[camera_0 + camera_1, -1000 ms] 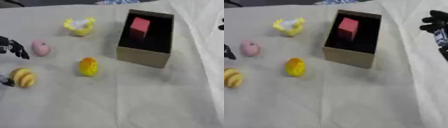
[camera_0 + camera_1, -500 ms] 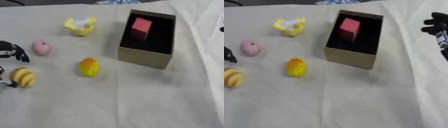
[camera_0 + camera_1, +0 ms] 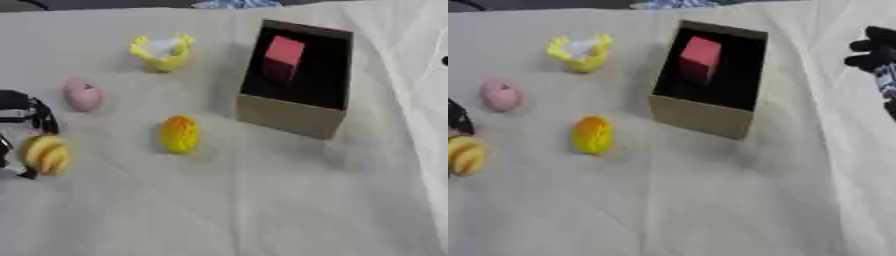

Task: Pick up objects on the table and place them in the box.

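Observation:
An open cardboard box (image 3: 290, 119) stands right of centre with a red block (image 3: 283, 52) inside. On the cloth lie a yellow-and-white toy (image 3: 163, 50), a pink egg-shaped thing (image 3: 83, 94), a yellow-orange fruit (image 3: 179, 133) and a striped yellow-orange thing (image 3: 45, 154). My left hand (image 3: 24, 107) comes in at the left edge, open. Its dark fingers arch over the striped thing and its thumb shows at that thing's lower left; contact is unclear. My right hand (image 3: 874, 54) hovers at the right edge beyond the box, relaxed and holding nothing.
A pale wrinkled cloth (image 3: 262, 200) covers the table, with a fold running down the right side. Blue fabric (image 3: 232, 4) shows at the far edge.
My left hand has come down a little closer to the striped thing. The objects and box have not moved. The right hand stays about where it was.

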Robot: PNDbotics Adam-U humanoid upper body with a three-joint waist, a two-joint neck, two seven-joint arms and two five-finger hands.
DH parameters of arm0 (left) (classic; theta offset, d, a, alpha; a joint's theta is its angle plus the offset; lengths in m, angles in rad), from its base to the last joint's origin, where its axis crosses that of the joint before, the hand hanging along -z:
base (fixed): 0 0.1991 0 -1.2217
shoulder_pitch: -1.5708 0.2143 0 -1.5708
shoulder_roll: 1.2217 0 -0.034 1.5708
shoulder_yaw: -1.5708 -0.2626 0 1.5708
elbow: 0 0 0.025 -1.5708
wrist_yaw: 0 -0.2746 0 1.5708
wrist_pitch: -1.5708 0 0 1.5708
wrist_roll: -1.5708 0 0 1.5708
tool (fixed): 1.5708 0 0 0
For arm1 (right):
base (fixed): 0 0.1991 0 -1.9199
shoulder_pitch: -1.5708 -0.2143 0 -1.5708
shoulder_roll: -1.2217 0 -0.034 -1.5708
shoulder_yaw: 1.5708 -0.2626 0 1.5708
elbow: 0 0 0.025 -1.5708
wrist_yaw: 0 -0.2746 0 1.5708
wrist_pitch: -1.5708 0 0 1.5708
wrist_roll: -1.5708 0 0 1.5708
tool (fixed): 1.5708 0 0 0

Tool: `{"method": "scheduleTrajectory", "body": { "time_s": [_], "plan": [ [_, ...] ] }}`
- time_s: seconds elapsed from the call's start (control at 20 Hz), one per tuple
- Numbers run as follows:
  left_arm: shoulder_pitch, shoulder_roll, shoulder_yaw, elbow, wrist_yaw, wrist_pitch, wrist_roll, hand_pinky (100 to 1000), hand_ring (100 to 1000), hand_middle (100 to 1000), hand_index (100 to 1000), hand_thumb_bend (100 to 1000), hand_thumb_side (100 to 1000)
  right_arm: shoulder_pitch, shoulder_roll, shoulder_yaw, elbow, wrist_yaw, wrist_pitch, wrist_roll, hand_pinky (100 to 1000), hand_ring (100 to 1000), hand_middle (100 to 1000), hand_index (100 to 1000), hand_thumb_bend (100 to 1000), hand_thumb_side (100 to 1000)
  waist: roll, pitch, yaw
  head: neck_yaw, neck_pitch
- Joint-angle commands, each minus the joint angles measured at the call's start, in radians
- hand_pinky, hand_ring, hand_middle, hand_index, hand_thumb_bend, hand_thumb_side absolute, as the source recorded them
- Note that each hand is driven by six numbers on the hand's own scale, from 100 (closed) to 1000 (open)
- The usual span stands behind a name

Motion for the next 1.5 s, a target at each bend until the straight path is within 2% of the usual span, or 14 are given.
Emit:
{"method": "scheduleTrajectory", "body": {
  "time_s": [0.05, 0.2, 0.3, 0.5, 0.7, 0.9, 1.1, 1.35, 1.5],
  "plan": [
    [-0.016, 0.017, 0.004, 0.012, -0.031, -0.005, 0.023, 760, 679, 617, 736, 516, 275, -0.007, -0.01, -0.013, -0.021, -0.004, -0.004, 0.002, 896, 770, 757, 883, 100, 728, -0.002, -0.015, -0.002, 0.003, -0.009],
    [-0.012, 0.007, 0.003, 0.028, -0.046, -0.01, 0.036, 722, 624, 566, 685, 345, 260, -0.005, -0.008, -0.015, -0.021, -0.005, -0.004, 0.001, 896, 770, 757, 883, 100, 730, -0.003, -0.015, -0.003, 0.004, -0.008],
    [-0.005, 0.008, 0.008, 0.022, -0.037, -0.01, 0.049, 719, 614, 556, 675, 301, 265, -0.004, -0.007, -0.016, -0.021, -0.005, -0.004, 0.001, 897, 769, 755, 882, 100, 729, -0.004, -0.015, -0.004, 0.003, -0.007],
    [0.031, 0.042, 0.031, -0.076, 0.006, 0.002, 0.052, 720, 615, 559, 681, 298, 272, -0.003, -0.006, -0.019, -0.021, -0.004, -0.005, 0.0, 897, 770, 755, 882, 100, 728, -0.005, -0.016, -0.007, 0.001, -0.009],
    [0.06, 0.091, 0.084, -0.218, 0.028, 0.033, 0.049, 726, 629, 575, 695, 337, 270, -0.002, -0.008, -0.021, -0.021, -0.004, -0.006, -0.002, 898, 770, 755, 882, 100, 725, -0.003, -0.02, -0.009, -0.003, -0.011],
    [-0.014, 0.084, 0.116, -0.31, 0.032, 0.053, 0.046, 731, 627, 574, 700, 341, 254, -0.002, -0.013, -0.021, -0.021, -0.005, -0.006, -0.001, 898, 770, 755, 883, 100, 721, 0.004, -0.032, -0.01, -0.009, -0.008],
    [-0.2, -0.02, 0.067, -0.299, 0.071, 0.05, -0.01, 730, 615, 563, 699, 325, 252, -0.006, -0.02, -0.016, -0.021, -0.008, -0.01, 0.007, 898, 770, 755, 883, 100, 714, 0.012, -0.046, -0.012, -0.012, -0.002],
    [-0.443, -0.246, 0.027, -0.16, 0.09, 0.042, -0.072, 731, 607, 550, 700, 306, 280, -0.009, -0.02, -0.011, -0.021, -0.013, -0.008, 0.014, 898, 770, 754, 883, 100, 712, 0.02, -0.058, -0.023, -0.01, 0.003],
    [-0.545, -0.369, 0.024, -0.067, 0.077, 0.033, -0.074, 734, 606, 557, 702, 317, 302, -0.02, -0.02, -0.008, -0.021, -0.017, -0.008, 0.019, 898, 770, 754, 883, 100, 710, 0.024, -0.059, -0.039, -0.003, 0.001]
  ]
}}
